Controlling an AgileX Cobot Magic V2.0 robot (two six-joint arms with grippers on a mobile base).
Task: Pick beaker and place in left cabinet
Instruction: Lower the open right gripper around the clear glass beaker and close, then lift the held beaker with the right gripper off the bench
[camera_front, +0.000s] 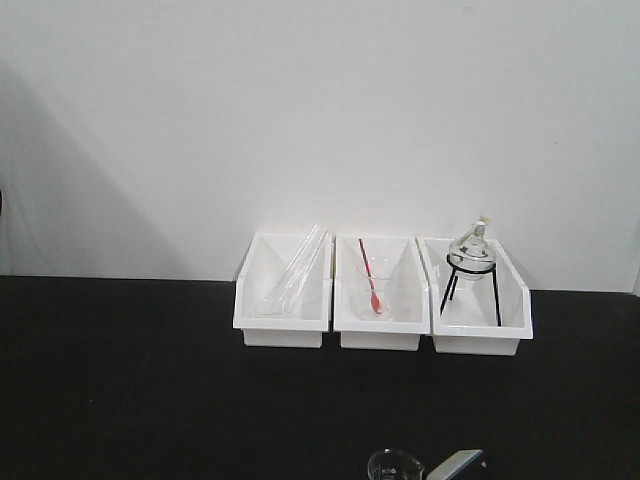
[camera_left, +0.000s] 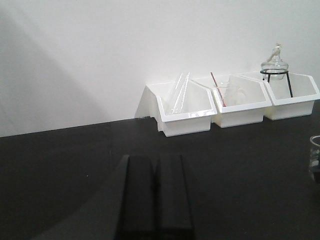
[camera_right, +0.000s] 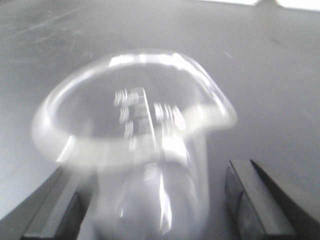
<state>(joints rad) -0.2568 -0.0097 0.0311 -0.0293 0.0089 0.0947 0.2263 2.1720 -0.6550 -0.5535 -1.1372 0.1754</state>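
The beaker (camera_right: 135, 140), clear glass with a pour spout and white marks, fills the right wrist view, blurred. It stands between the fingers of my right gripper (camera_right: 152, 200), which is open: the right finger (camera_right: 250, 200) is a clear gap away from the glass, while the left one sits close beside it. In the front view the beaker (camera_front: 395, 467) shows at the bottom edge on the black table, with a grey finger (camera_front: 455, 465) next to it. My left gripper (camera_left: 155, 162) is shut and holds nothing, raised well over the table. The left cabinet is the left white bin at the back wall.
Three white bins stand against the back wall: glass tubes in the left one (camera_front: 285, 325), a beaker with a red stirrer (camera_front: 372, 290) in the middle one, a flask on a black tripod (camera_front: 470, 262) in the right one.
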